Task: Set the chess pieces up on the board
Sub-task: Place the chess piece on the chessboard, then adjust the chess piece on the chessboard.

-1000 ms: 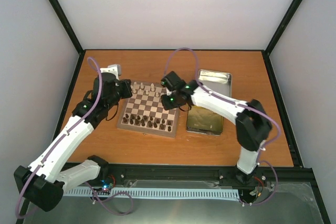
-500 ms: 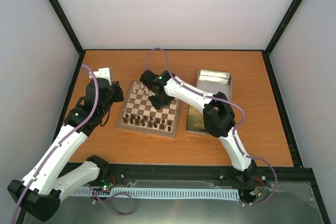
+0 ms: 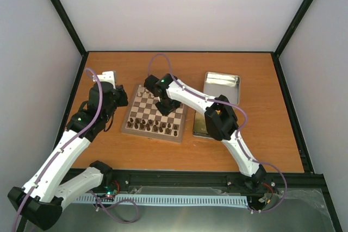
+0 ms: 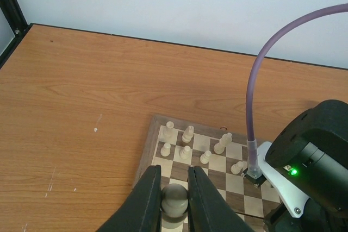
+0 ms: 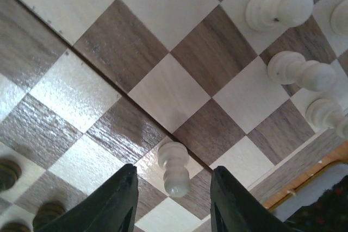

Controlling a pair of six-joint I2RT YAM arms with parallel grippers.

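Looking through the left wrist camera first, I see my left hand closed narrow on a cream pawn, pinched between the fingers near the board's left edge. Beyond it, a handful of cream pieces stand in the board's far-left corner.

On the right wrist camera, my right hand is parted, one finger on either side of a second pawn. That pawn stands upright on the checks with a sliver of gap each side, so I judge nothing is held there. I cannot tell which square it is on, as it sits close to a line between two. Dark pieces show at the lower left.

From the top camera, the board sits left of centre on the worktop, with the dark pieces ranked along its near edge. A silver lid and a gold tin lie just beside its right edge. Only this view gives me the whole layout, but it is too coarse to read either hand; that comes from the wrist cameras alone.

These figures look hard, smooth, very light and top-heavy. I expect them to tip at a nudge or squirt out of a hard pinch. I would take each one squarely at the neck under the head and keep clear of its neighbours.
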